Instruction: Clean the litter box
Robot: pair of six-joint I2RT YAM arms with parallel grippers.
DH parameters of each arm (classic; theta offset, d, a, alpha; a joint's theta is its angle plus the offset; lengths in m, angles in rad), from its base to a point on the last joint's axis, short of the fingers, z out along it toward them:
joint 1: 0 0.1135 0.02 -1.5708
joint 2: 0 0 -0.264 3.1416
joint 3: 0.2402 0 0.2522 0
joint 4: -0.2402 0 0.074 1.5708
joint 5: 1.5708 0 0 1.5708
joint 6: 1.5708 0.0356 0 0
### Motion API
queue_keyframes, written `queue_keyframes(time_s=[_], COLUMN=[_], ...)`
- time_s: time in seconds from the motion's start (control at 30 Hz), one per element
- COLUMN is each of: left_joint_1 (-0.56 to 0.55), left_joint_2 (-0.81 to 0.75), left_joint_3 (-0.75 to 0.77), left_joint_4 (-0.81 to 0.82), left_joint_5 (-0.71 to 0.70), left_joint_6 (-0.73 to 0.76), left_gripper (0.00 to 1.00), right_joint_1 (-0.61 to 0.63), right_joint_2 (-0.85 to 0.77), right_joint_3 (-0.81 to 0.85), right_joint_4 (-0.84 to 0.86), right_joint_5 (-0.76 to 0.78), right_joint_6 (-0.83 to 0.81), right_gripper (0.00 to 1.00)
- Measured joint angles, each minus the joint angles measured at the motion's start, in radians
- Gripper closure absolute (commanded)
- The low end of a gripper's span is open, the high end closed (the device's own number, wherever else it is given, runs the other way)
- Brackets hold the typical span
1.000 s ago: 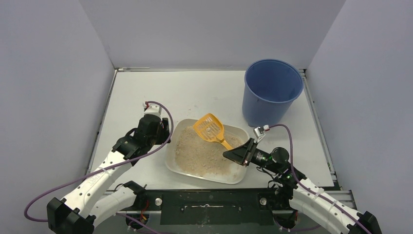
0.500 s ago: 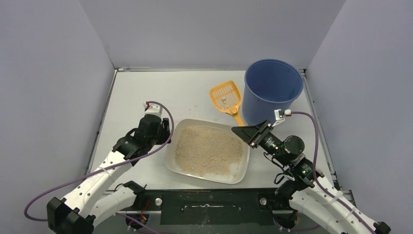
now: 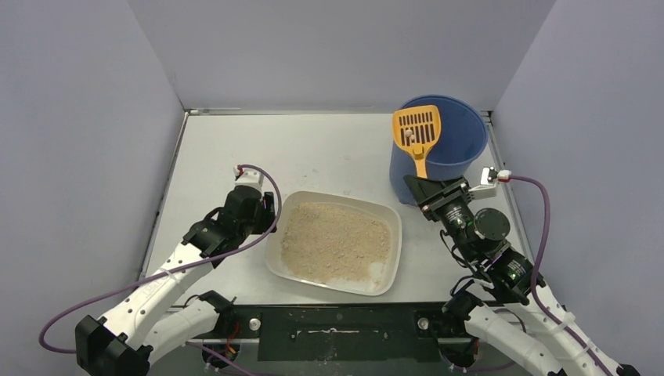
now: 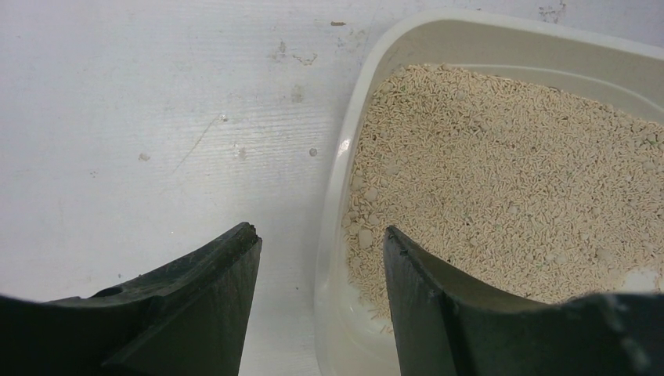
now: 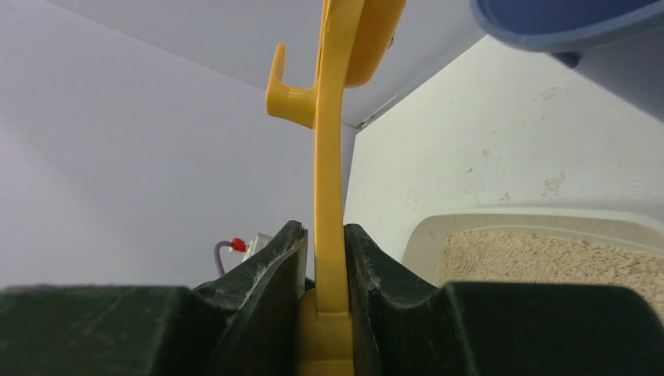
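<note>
The litter box (image 3: 273, 252), an off-white tray of beige litter, sits at the table's near centre. My left gripper (image 3: 265, 210) is open, its jaws either side of the tray's left wall (image 4: 337, 172) without touching it; its gripper (image 4: 321, 233) holds nothing. My right gripper (image 3: 423, 186) is shut on the handle of the orange slotted scoop (image 3: 416, 128), which is held about level with its head over the blue bucket's (image 3: 462, 149) left rim. A small pale clump (image 3: 408, 135) lies in the scoop. The right wrist view shows the handle (image 5: 329, 141) clamped in the gripper (image 5: 325, 231).
The bucket (image 5: 564, 23) stands at the far right, close to the right wall. The tray's corner (image 5: 438, 227) lies below and left of it. Grey-violet walls close in three sides of the white table (image 3: 235, 149).
My right gripper has lifted the scoop from above the litter and carried it away and right, raising it to about level over the bucket's rim. The left arm has not moved.
</note>
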Motion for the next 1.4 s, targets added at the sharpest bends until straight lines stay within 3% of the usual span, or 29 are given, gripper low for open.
queue_keyframes(time_s=[0.27,0.8,1.1,1.4], left_joint_1=[-0.010,-0.032,-0.032,-0.033], left_joint_2=[-0.010,-0.043,-0.070,-0.089], left_joint_3=[0.000,0.000,0.000,-0.005], left_joint_4=[0.000,0.000,0.000,0.000], left_joint_5=[0.000,-0.001,-0.001,-0.002], left_joint_6=[0.000,0.000,0.000,0.000], left_gripper=[0.43,0.43,0.43,0.43], right_joint_1=[0.000,0.000,0.000,0.000], right_joint_2=[0.060,0.307,0.432,0.472], right_joint_3=[0.167,0.503,0.537,0.537], right_joint_4=[-0.176,-0.508,-0.633,-0.607], right_joint_5=[0.178,0.401,0.562,0.671], right_joint_6=[-0.115,-0.559,-0.850,-1.168], right_gripper=[1.00,1.00,1.00,1.00])
